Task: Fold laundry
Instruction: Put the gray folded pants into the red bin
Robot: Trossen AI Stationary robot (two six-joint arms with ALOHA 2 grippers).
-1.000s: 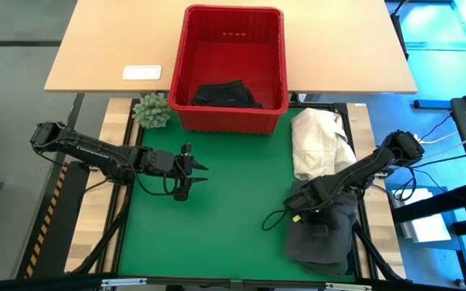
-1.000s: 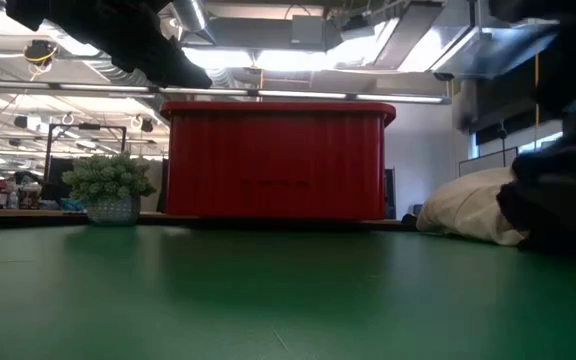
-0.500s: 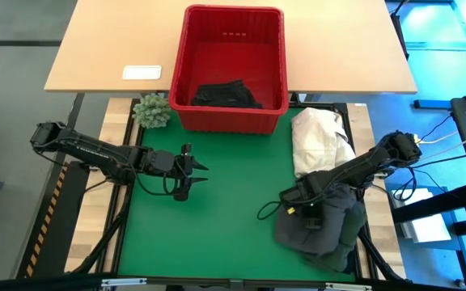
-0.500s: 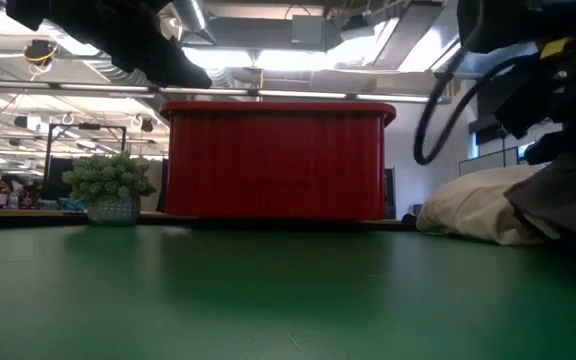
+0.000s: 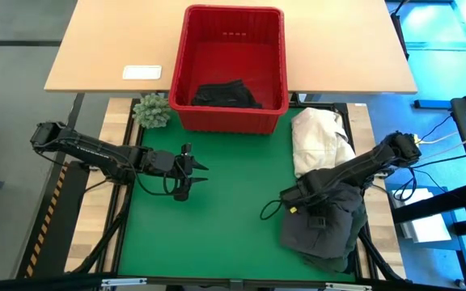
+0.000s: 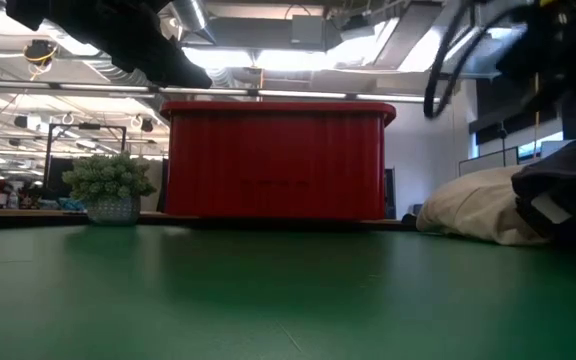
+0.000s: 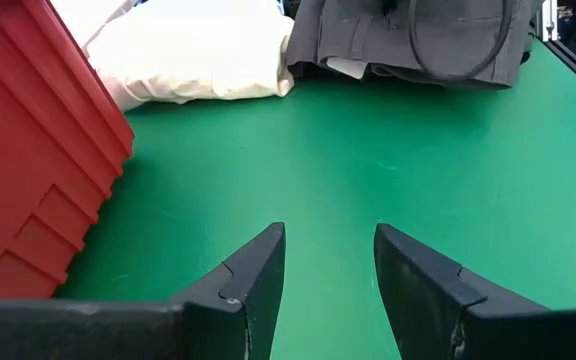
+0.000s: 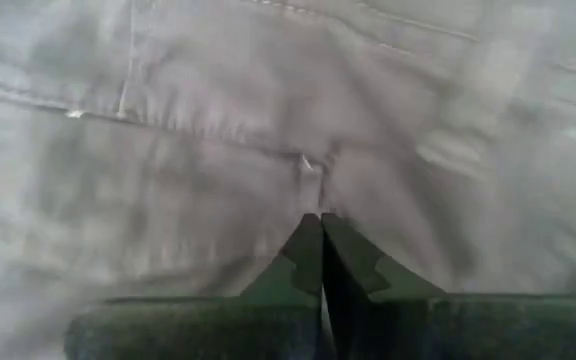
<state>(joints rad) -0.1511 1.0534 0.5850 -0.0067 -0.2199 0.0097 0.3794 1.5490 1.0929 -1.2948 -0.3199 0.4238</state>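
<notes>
Fingers of the right gripper (image 8: 320, 232) pressed together on the dark grey garment (image 5: 324, 226) near the mat's right edge. Left gripper (image 7: 328, 262) hovered mid-mat, fingers apart — empty. Red basket (image 5: 187, 69) held one black garment (image 5: 225, 94).

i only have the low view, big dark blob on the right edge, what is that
Observer: A dark grey garment bunched at the mat's right side, with the right gripper on top of it.
Operator: is it gripping the cloth
Observer: Its fingers are shut tip to tip against the fabric; whether any cloth is pinched, I cannot tell.
Operator: anything in the red basket
Observer: Yes, the high view shows one black garment lying in the red basket, at its near end.
Operator: where is the left arm
Observer: The left gripper hovers over the bare green mat, fingers apart, holding nothing.
</notes>
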